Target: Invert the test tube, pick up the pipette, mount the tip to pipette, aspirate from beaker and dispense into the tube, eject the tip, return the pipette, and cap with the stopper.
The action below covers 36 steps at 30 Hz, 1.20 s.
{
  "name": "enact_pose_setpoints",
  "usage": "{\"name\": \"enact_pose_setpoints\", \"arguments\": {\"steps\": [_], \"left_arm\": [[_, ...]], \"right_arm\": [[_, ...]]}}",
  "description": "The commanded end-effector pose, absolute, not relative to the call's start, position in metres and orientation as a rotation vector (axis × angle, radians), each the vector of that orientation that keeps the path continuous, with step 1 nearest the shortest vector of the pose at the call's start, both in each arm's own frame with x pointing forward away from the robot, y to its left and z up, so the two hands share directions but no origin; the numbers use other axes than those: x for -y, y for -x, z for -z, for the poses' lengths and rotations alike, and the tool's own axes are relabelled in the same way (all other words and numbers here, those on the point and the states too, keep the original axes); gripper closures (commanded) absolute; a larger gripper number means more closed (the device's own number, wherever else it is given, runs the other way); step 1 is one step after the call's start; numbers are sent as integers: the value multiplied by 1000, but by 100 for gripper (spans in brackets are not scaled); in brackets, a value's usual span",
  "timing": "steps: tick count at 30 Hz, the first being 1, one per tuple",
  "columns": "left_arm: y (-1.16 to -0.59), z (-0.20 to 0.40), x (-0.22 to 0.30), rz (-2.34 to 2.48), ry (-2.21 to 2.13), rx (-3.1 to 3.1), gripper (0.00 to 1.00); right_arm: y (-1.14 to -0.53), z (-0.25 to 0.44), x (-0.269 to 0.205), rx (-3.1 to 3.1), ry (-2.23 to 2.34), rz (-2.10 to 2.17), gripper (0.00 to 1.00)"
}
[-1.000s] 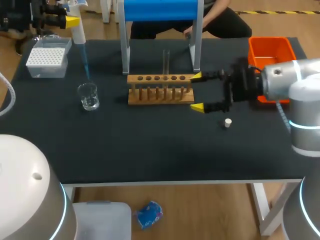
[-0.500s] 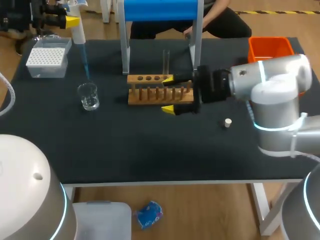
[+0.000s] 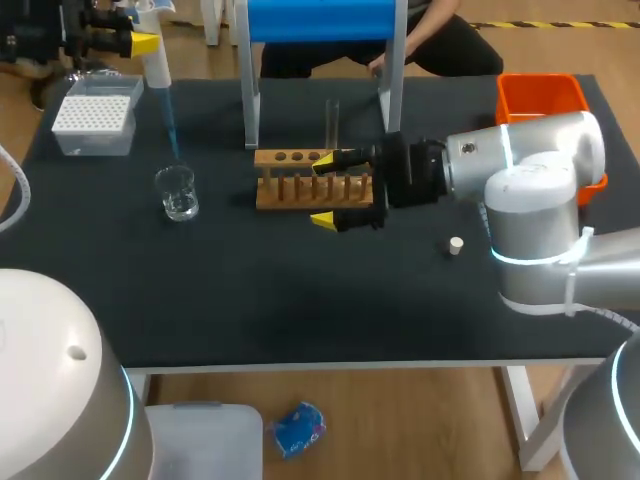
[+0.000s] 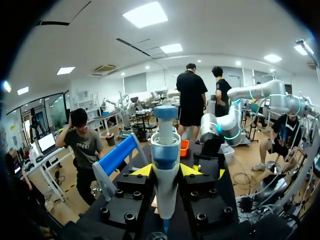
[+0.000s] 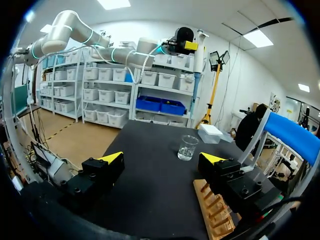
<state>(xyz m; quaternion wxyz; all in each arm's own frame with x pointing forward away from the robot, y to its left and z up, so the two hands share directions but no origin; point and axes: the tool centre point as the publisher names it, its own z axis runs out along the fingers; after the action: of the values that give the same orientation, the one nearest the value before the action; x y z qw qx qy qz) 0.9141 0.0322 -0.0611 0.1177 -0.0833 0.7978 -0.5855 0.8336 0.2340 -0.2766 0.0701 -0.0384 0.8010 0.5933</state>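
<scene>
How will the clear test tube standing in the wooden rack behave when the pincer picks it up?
The test tube looks like thin clear glass, so it is probably fragile and rather slippery. It is tall and narrow, so likely light, yet apt to tip outside the wooden rack and to roll if laid flat.

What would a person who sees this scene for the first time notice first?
The right gripper stands open at the wooden rack in mid-table, one yellow tip over it, the other in front, with a test tube standing upright in the rack. At the far left corner the left gripper holds the pipette, its blue tip above the beaker.
</scene>
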Motion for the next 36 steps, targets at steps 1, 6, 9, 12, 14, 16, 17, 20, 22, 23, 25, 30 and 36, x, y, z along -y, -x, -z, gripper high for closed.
{"name": "enact_pose_setpoints", "arguments": {"steps": [1,6,9,12,14,16,17,20,22,23,25,30,36], "left_arm": [[-914,61,-32,1714,242,-2332,100],[-914,61,-32,1714,242,-2332,100],[-914,61,-32,1714,242,-2332,100],[-914,61,-32,1714,242,-2332,100],[-914,61,-32,1714,242,-2332,100],[-914,61,-32,1714,242,-2332,100],[-914,61,-32,1714,242,-2332,100],[-914,61,-32,1714,242,-2332,100],[-914,61,-32,1714,242,-2332,100],[-914,61,-32,1714,242,-2332,100],[-914,61,-32,1714,242,-2332,100],[-914,61,-32,1714,242,-2332,100],[-914,61,-32,1714,242,-2332,100]], "right_arm": [[-834,278,-233,-2409,103,-1778,0],[-836,287,-250,-2411,113,-1784,0],[-839,296,-264,-2423,107,-1780,0],[-844,306,-281,-2438,89,-1769,0],[-849,314,-291,-2450,68,-1750,0],[-852,318,-302,-2459,59,-1744,0],[-854,322,-307,-2464,41,-1729,0],[-856,330,-324,-2487,30,-1709,0],[-857,333,-335,-2500,40,-1704,0],[-858,335,-340,-2506,43,-1688,0],[-859,336,-349,-2513,45,-1681,0],[-862,335,-364,-2518,35,-1626,0],[-866,336,-372,-2496,-5,-1600,0]]}}
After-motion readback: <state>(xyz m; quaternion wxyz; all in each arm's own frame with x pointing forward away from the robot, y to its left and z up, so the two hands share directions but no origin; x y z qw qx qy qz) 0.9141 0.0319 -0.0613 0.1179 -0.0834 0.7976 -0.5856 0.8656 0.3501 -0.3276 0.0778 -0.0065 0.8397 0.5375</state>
